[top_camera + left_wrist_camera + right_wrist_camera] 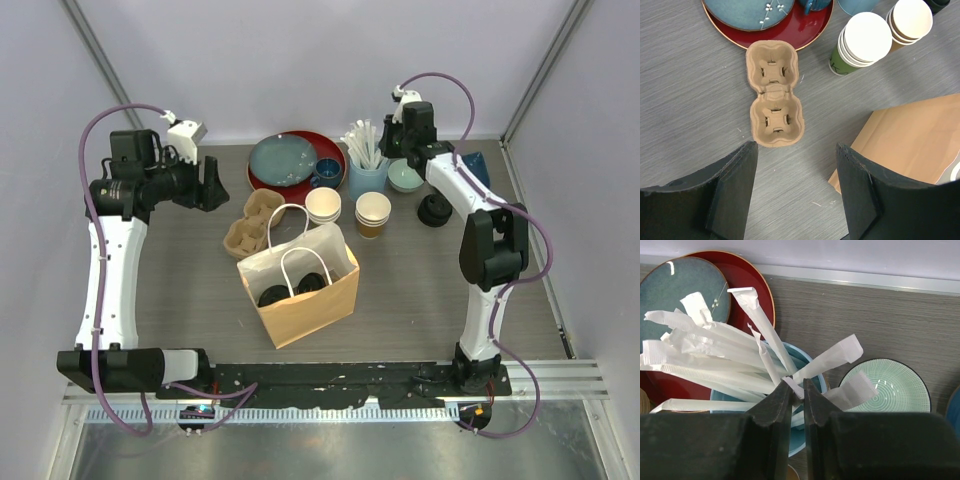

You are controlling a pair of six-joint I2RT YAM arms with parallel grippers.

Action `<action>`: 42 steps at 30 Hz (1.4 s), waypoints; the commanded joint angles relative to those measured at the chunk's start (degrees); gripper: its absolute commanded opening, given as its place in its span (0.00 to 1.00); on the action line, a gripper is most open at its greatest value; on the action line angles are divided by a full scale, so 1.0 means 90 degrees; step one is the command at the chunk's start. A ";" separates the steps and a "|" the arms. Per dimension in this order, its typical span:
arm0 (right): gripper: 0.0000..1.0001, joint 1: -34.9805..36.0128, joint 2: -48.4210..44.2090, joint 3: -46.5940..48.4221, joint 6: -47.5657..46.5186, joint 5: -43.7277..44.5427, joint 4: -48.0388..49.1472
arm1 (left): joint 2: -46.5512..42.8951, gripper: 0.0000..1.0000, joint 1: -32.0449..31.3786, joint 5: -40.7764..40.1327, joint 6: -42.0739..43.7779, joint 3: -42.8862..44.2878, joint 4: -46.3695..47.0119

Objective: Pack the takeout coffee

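Note:
The takeout coffee shows only as two black lids [273, 296] [312, 283] inside the open brown paper bag [300, 290] at the table's middle; the cups' sides are hidden. My left gripper [212, 185] hovers open over bare tabletop, with nothing between its fingers [796, 147]. A brown two-cup pulp carrier [774, 95] lies just beyond it, and the bag's side [910, 140] is to its right. My right gripper [796, 386] is over the blue cup of wrapped straws [816, 366], its jaws pinched on the end of one white straw [792, 383].
Two lidless cup stacks [323, 205] [373, 213] stand behind the bag. A red plate [296, 160] carrying a blue plate sits at the back. A mint bowl [887, 387] lies right of the straw cup, with a pile of black lids [433, 211] nearby.

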 commanded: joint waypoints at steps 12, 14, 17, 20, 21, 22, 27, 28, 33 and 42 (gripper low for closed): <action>0.01 0.0100 -0.0958 0.0187 -0.0174 -0.0208 -0.0076 | -0.0160 0.67 0.0031 0.0279 0.0175 0.0097 0.0004; 0.01 0.0110 -0.1173 0.0187 -0.0224 -0.0188 -0.0154 | -0.0179 0.67 0.0041 0.0279 0.0204 0.0097 0.0014; 0.01 0.0100 -0.1407 0.0187 -0.0331 -0.0198 -0.0232 | -0.0209 0.67 0.0031 0.0279 0.0223 0.0116 -0.0015; 0.01 0.0110 -0.1603 0.0206 -0.0448 -0.0120 -0.0291 | -0.0228 0.67 0.0031 0.0318 0.0233 0.0126 -0.0025; 0.01 0.0100 -0.1749 0.0226 -0.0487 -0.0033 -0.0310 | -0.0228 0.67 0.0031 0.0328 0.0253 0.0117 -0.0025; 0.01 0.0119 -0.1828 0.0245 -0.0575 0.0007 -0.0359 | -0.0248 0.67 0.0031 0.0328 0.0253 0.0116 -0.0025; 0.01 0.0139 -0.2617 0.0333 -0.0810 -0.0002 -0.0477 | -0.0277 0.67 0.0031 0.0338 0.0262 0.0068 -0.0006; 0.01 0.0178 -0.2793 0.0323 -0.0810 -0.0051 -0.0467 | -0.0277 0.67 0.0041 0.0338 0.0262 0.0068 -0.0015; 0.01 0.0295 -0.3770 0.0109 -0.0898 -0.0382 -0.0379 | -0.0307 0.67 0.0031 0.0367 0.0263 0.0048 -0.0006; 0.01 0.0422 -0.4699 -0.0594 0.0058 -0.2031 0.0099 | -0.0394 0.67 0.0031 0.0435 0.0263 0.0048 -0.0015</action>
